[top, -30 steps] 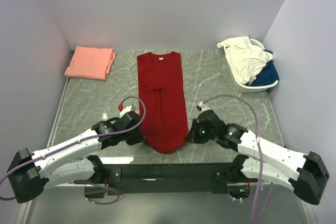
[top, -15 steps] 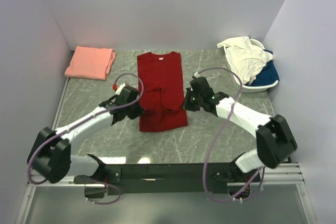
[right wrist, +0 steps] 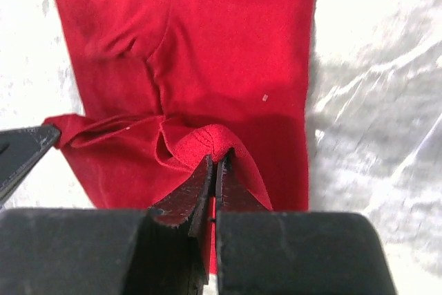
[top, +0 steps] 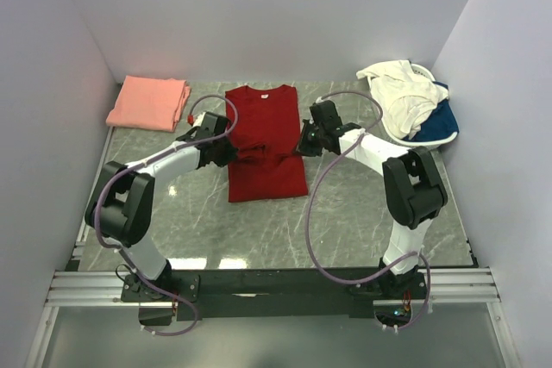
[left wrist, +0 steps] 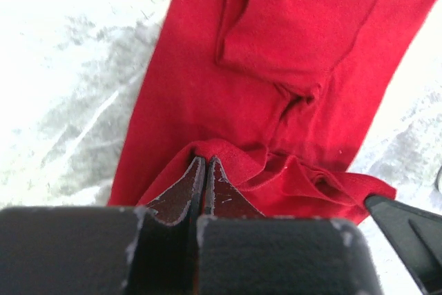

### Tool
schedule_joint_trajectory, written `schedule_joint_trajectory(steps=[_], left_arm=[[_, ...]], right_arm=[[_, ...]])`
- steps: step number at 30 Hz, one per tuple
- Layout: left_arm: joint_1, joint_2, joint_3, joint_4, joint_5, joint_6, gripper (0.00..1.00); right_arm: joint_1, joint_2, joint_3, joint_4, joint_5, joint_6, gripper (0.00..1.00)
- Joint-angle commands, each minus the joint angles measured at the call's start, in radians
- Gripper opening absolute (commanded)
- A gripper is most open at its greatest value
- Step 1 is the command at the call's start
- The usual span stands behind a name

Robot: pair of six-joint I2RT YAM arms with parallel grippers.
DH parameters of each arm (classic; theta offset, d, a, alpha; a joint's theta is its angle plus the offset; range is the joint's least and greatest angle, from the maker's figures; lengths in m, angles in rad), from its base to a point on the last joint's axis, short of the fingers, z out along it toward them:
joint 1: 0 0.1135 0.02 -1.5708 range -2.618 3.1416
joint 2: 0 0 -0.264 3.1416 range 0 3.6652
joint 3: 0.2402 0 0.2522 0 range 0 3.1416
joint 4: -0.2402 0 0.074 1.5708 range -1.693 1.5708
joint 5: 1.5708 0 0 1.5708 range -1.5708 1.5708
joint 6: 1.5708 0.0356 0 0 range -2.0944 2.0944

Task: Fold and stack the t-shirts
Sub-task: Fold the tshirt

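Observation:
A deep red t-shirt (top: 266, 140) lies lengthwise on the marble table (top: 345, 213), collar at the far end, its near half doubled over onto the middle. My left gripper (top: 226, 154) is shut on the lifted hem at the shirt's left edge (left wrist: 207, 153). My right gripper (top: 304, 146) is shut on the hem at the right edge (right wrist: 210, 139). In both wrist views the red cloth (left wrist: 290, 46) bunches over the closed fingertips. A folded salmon pink t-shirt (top: 148, 102) rests at the far left corner.
A white slatted basket (top: 431, 140) at the far right holds cream-white (top: 398, 92) and blue (top: 438, 118) t-shirts spilling over its rim. Grey walls close in on three sides. Both arms stretch far out over the table.
Both grippers have carried the shirt's bottom hem away from the near edge toward the collar, folding the lower half over the upper. The arms have stretched out further.

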Motion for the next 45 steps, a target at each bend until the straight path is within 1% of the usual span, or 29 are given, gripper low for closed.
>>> schedule_joint_trajectory(steps=[1,10,14,21,26,32,33,35,36,37,38,39,40,43,45], left_arm=[[0.015,0.011,0.053,0.030,0.024,0.028,0.01],[0.040,-0.035,0.038,0.038,0.019,0.040,0.01],[0.061,-0.021,0.056,0.030,0.041,0.048,0.01],[0.084,-0.033,0.079,0.039,0.054,0.061,0.01],[0.090,0.004,0.127,0.029,0.064,0.075,0.01],[0.116,0.092,0.173,0.041,0.074,0.098,0.01],[0.121,0.120,0.179,0.055,0.091,0.106,0.03],[0.132,0.157,0.217,0.043,0.097,0.129,0.16],[0.136,0.183,0.228,0.041,0.122,0.138,0.20],[0.144,0.191,0.242,0.041,0.123,0.149,0.25],[0.149,0.189,0.242,0.046,0.130,0.152,0.40],[0.155,0.180,0.236,0.064,0.136,0.155,0.45],[0.162,0.166,0.221,0.073,0.149,0.160,0.50],[0.166,0.096,0.175,0.095,0.143,0.158,0.58],[0.164,0.047,0.150,0.099,0.140,0.150,0.60]], right_arm=[[-0.028,0.012,0.052,0.018,-0.039,-0.020,0.00],[-0.045,-0.061,0.004,0.066,-0.056,-0.023,0.00],[-0.055,-0.035,0.038,0.046,-0.060,-0.026,0.00],[-0.085,-0.046,0.022,0.075,-0.082,-0.012,0.00],[-0.091,-0.022,0.067,0.065,-0.089,-0.009,0.00],[-0.116,0.067,0.148,0.055,-0.118,-0.005,0.00],[-0.119,0.087,0.166,0.055,-0.125,-0.006,0.00],[-0.131,0.115,0.199,0.023,-0.135,-0.017,0.09],[-0.136,0.141,0.234,0.008,-0.134,-0.021,0.15],[-0.137,0.147,0.243,-0.004,-0.134,-0.026,0.26],[-0.147,0.147,0.242,-0.011,-0.132,-0.031,0.32],[-0.150,0.138,0.233,-0.008,-0.131,-0.032,0.37],[-0.148,0.129,0.223,-0.008,-0.119,-0.034,0.44],[-0.150,0.086,0.179,0.006,-0.106,-0.043,0.48],[-0.138,0.049,0.142,0.018,-0.100,-0.038,0.49]])
